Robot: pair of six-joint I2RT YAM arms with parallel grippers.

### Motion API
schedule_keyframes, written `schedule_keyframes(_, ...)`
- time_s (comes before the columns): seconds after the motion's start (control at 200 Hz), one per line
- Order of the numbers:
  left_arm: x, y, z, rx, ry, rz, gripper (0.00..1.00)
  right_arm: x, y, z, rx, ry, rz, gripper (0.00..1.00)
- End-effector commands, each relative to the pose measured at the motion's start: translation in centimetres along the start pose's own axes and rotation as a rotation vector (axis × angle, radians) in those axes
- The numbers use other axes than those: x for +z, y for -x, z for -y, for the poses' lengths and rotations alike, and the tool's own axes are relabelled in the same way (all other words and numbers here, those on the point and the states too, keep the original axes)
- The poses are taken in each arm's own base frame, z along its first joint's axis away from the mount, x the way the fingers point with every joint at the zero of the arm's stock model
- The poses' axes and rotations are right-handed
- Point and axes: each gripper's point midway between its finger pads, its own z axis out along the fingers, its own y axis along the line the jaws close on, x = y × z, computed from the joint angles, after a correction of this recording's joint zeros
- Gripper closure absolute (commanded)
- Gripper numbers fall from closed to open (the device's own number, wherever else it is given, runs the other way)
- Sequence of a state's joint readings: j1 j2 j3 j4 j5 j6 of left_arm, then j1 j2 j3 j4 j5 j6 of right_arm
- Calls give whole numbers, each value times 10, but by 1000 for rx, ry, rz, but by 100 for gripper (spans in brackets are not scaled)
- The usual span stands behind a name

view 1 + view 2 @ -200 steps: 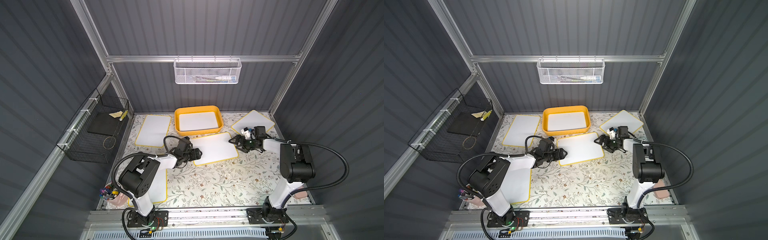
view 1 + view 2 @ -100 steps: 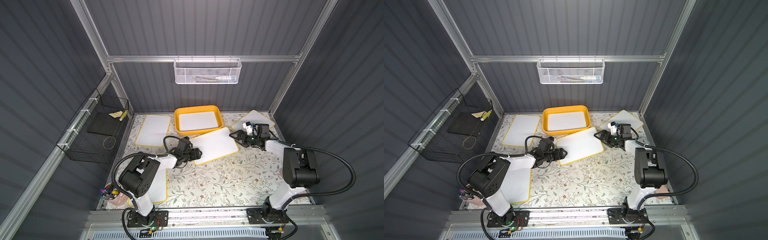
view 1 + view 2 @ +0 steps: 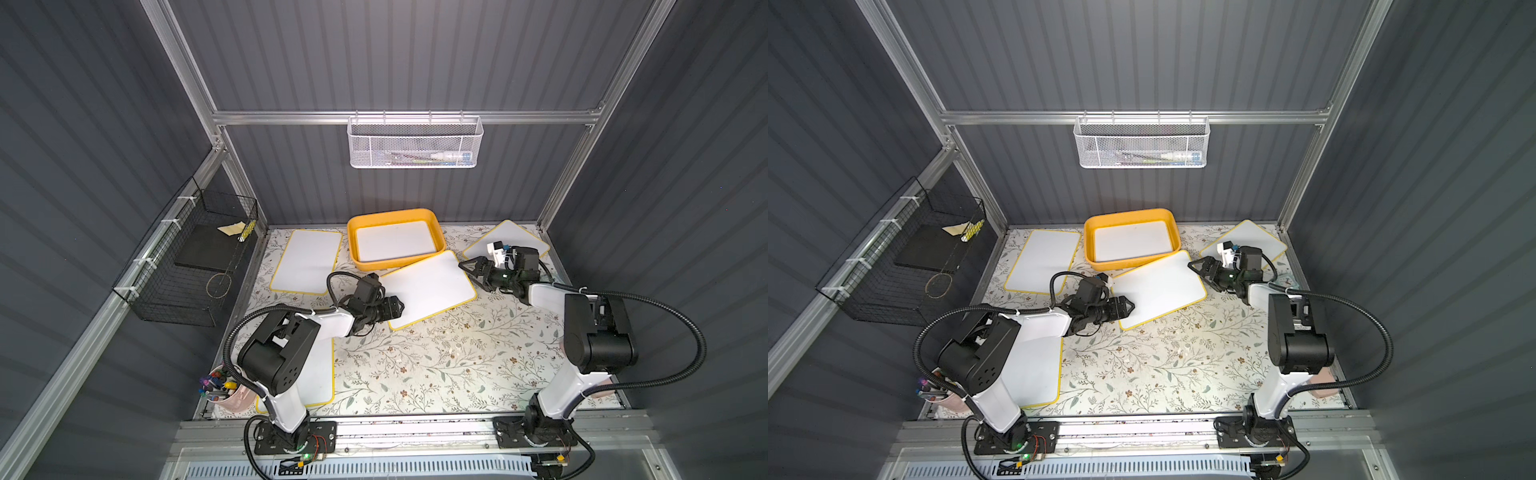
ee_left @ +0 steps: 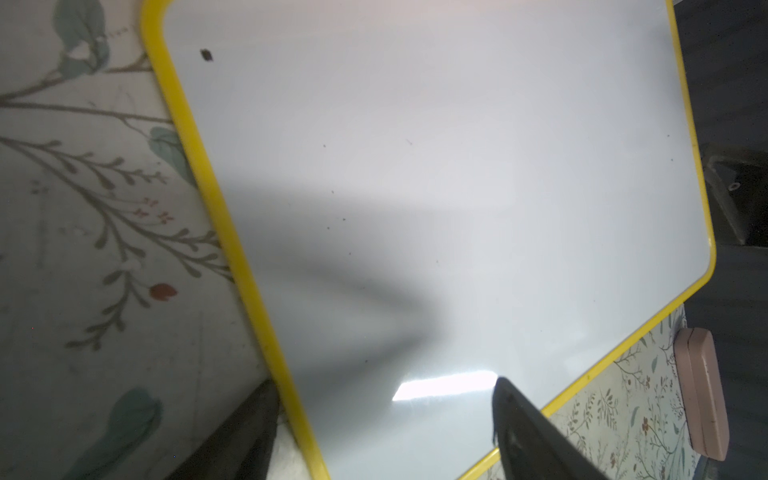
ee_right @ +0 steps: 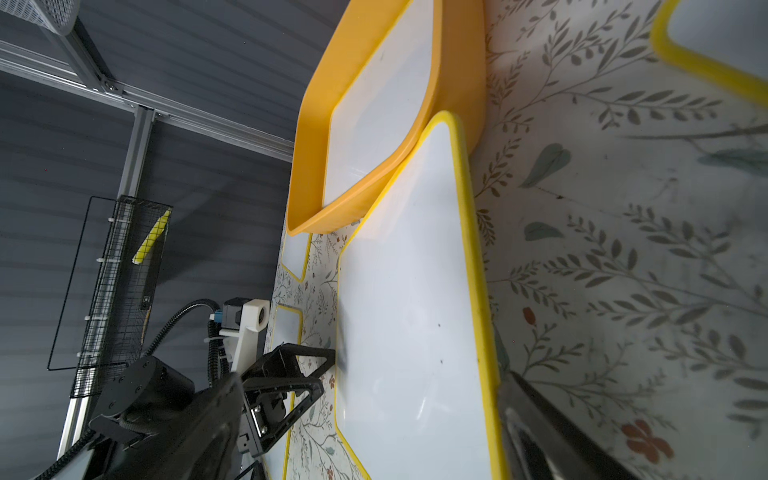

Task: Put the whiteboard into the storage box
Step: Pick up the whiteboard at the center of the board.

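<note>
Presently: whiteboard, far edge propped on storage box rim, likely for sliding in; my left gripper and right gripper flank it, both wide

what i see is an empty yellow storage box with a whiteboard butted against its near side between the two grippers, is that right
Not quite. The storage box is not empty: one whiteboard lies inside it, as both top views show. The rest stands: a second whiteboard butts against its near side, between the left gripper and right gripper.
</note>
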State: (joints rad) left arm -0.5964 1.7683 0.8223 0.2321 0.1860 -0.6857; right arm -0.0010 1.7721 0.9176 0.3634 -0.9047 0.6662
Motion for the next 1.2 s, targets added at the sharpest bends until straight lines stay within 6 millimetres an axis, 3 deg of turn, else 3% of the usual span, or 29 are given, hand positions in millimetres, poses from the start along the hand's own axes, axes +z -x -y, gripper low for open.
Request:
schedule_keyframes(0.0, 19, -106, -1, -63, -76, -377, 19, 26, -112, -65, 184, 276, -442, 6)
schedule_keyframes(0.601, 23, -112, 4, -81, -101, -382, 19, 39, -105, -53, 257, 254, -277, 6)
schedule_keyframes(0.951, 29, -113, 12, -73, -114, -388, 19, 51, -104, -67, 237, 228, -244, 6)
schedule_keyframes(1.196, 30, -114, 13, -70, -115, -389, 19, 48, -98, -61, 270, 154, -178, 6)
